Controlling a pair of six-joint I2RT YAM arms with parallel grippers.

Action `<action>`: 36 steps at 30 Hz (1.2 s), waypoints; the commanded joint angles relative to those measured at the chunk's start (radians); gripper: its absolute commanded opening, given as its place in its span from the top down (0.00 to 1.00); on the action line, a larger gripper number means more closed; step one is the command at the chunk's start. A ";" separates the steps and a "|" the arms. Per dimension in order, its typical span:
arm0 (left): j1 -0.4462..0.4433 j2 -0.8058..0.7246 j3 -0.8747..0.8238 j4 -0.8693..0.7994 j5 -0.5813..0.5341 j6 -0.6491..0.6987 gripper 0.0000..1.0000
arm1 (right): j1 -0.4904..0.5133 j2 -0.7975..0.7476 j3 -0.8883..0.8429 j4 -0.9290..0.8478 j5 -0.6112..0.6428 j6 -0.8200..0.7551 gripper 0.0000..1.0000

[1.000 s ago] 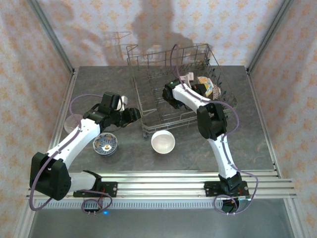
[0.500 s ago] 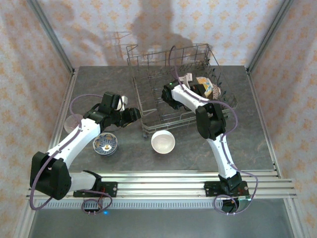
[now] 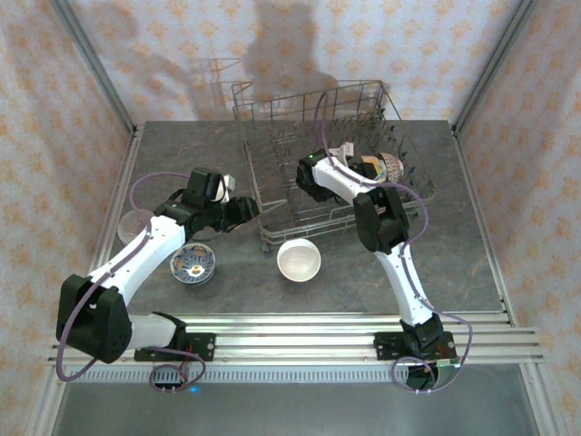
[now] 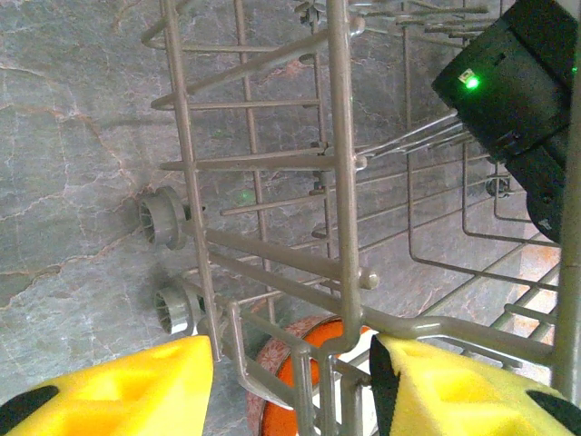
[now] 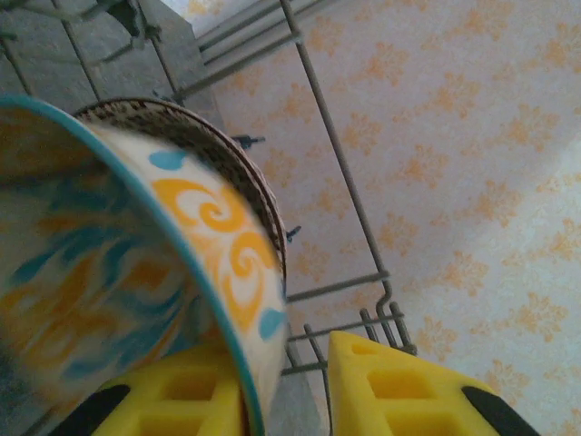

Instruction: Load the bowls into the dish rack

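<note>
The large grey wire dish rack (image 3: pixel 300 104) stands at the back of the grey stone worktop (image 3: pixel 454 254), and my right arm reaches into its right end. There a small cream ceramic bowl with a teal rim and orange and blue swirls (image 5: pixel 136 272) stands on edge. It leans against a round brown-patterned bowl (image 5: pixel 182 123) just behind it. My right gripper (image 5: pixel 283 363) is narrowly parted around the swirled bowl's wall. One yellow finger lies against the bowl, while a gap shows between the rim and the other finger, so I judge the bowl to rest on the rack and not in my clamp.

My left gripper (image 4: pixel 290 354) sits at the rack's left wall, jaws about half apart, clamping nothing that I can see. Between its fingers, past the wires, lies a small orange bowl with a reddish-brown outside (image 4: pixel 295 386). I cannot tell whether it is seated among the tines.

On the worktop in front of the rack sit a plain white bowl (image 3: pixel 299 259) and a blue-and-white patterned bowl (image 3: pixel 194 262). A pale pinkish bowl (image 3: pixel 136 221) lies near the left edge. I judge the job roughly half done — those three are left to load.
</note>
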 commanded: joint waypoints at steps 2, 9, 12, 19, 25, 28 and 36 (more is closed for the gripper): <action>-0.010 0.032 0.020 0.031 -0.008 -0.006 0.50 | 0.005 0.051 0.054 -0.158 -0.028 -0.010 0.74; -0.010 0.044 0.024 0.027 -0.012 -0.004 0.50 | -0.032 0.073 0.134 -0.156 -0.060 -0.046 0.60; -0.010 0.051 0.033 0.018 -0.016 0.001 0.50 | -0.043 0.078 0.160 -0.156 -0.056 -0.079 0.48; -0.010 0.067 0.054 0.009 -0.025 0.007 0.49 | -0.059 0.064 0.220 -0.136 -0.093 -0.176 0.28; -0.009 0.062 0.060 0.001 -0.040 0.010 0.46 | -0.059 0.031 0.219 -0.120 -0.116 -0.246 0.19; -0.010 0.061 0.059 0.001 -0.044 0.010 0.45 | -0.058 0.007 0.208 -0.086 -0.151 -0.287 0.17; -0.011 0.060 0.061 0.010 -0.056 0.003 0.45 | -0.056 -0.065 0.117 0.169 -0.399 -0.446 0.12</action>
